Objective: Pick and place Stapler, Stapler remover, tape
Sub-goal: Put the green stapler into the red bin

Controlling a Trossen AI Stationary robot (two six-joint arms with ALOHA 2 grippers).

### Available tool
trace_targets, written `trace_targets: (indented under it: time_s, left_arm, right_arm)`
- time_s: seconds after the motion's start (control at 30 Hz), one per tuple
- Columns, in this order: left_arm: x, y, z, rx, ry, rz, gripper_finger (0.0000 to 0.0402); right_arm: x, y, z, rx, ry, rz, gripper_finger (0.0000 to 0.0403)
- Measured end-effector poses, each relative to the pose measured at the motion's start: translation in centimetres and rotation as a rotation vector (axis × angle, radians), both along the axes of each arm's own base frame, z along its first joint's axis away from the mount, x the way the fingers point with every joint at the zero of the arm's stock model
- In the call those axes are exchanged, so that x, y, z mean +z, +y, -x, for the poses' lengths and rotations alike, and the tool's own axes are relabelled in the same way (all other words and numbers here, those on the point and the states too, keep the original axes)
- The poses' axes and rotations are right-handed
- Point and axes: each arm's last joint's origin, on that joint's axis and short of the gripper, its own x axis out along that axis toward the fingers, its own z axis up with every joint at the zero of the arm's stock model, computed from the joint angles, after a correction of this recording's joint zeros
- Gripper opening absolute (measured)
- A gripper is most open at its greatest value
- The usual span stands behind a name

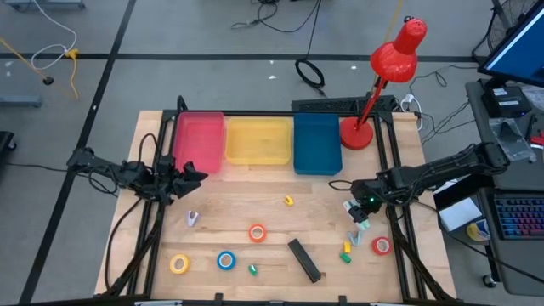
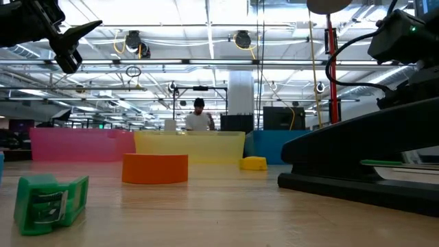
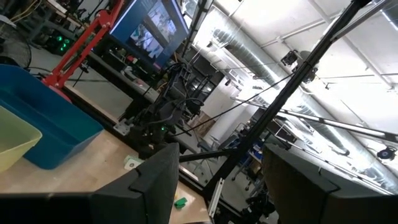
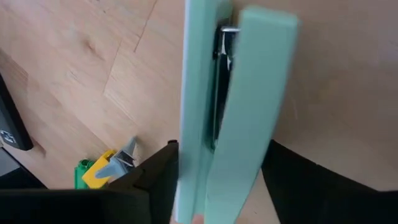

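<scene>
Right gripper (image 1: 360, 214) sits in front of the blue plastic bin (image 1: 317, 144) and a little to its right. Its two dark fingers (image 4: 158, 180) press against either side of a pale mint-green stapler (image 4: 236, 93). From above the arm covers most of that stapler, and I can't tell whether it has left the wood. Left gripper (image 1: 194, 177) hangs well to the left of the blue bin, with its fingers (image 3: 155, 186) apart and nothing between them.

The wooden table (image 1: 246, 195) carries the blue bin at its back edge. A yellow plastic bin (image 1: 257, 140) stands just left of the blue bin, and a pink plastic bin (image 1: 199, 140) stands beyond the yellow one. A red desk lamp (image 1: 396, 53) stands just right of the blue bin.

A black stapler (image 1: 304, 259) lies well in front of the blue bin, near the table's front edge. The orange-red tape roll (image 1: 257, 232), blue tape roll (image 1: 225, 261) and yellow tape roll (image 1: 178, 264) lie in front of the blue bin and to its left. The red tape roll (image 1: 382, 246) lies in front of it and to its right.

A small green staple remover (image 2: 51, 199) and a silvery staple remover (image 1: 193, 218) lie in front of the blue bin and to its left. A yellow-and-green piece (image 1: 347, 251), too small to make out, lies in front of the bin beside the gripped stapler.
</scene>
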Motion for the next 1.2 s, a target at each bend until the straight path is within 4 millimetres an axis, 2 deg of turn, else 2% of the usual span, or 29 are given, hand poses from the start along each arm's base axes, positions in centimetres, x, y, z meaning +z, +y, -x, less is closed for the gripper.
trace_targets:
  time_s: [0.17,0.3,0.4,0.57,0.73,0.9,1.1,1.2]
  left_arm:
    - [0.4,0.0,0.1,0.001,-0.043,0.015,0.0228]
    - [0.9,0.2,0.3,0.022,-0.095,0.041,0.0228]
    - [1.2,0.3,0.5,0.061,-0.123,0.068,0.0228]
    - [1.1,0.7,0.4,0.157,-0.109,0.158,0.0228]
    - [0.9,0.7,0.1,0.177,-0.088,0.231,0.0228]
    - [0.7,0.5,-0.5,0.143,-0.074,0.333,0.0228]
    - [0.7,0.1,-1.7,0.109,-0.080,0.432,0.0228]
    - [1.6,-0.2,-2.5,0.100,-0.065,0.463,0.0228]
  right_arm:
    - [0.3,0.0,-0.2,-0.004,-0.029,0.018,0.0180]
    - [1.8,0.0,-1.0,0.012,-0.112,0.059,0.0180]
    - [3.5,-0.1,-2.0,0.007,-0.193,0.149,0.0170]
    - [7.8,-0.1,-4.1,0.040,-0.380,0.256,0.0166]
    - [12.2,-0.1,-6.0,0.101,-0.548,0.457,0.0166]
    - [15.5,0.2,-8.2,0.177,-0.637,0.726,0.0166]
    - [17.4,1.1,-12.3,0.383,-0.694,0.982,0.0167]
    - [17.8,1.8,-14.5,0.520,-0.679,1.115,0.0167]
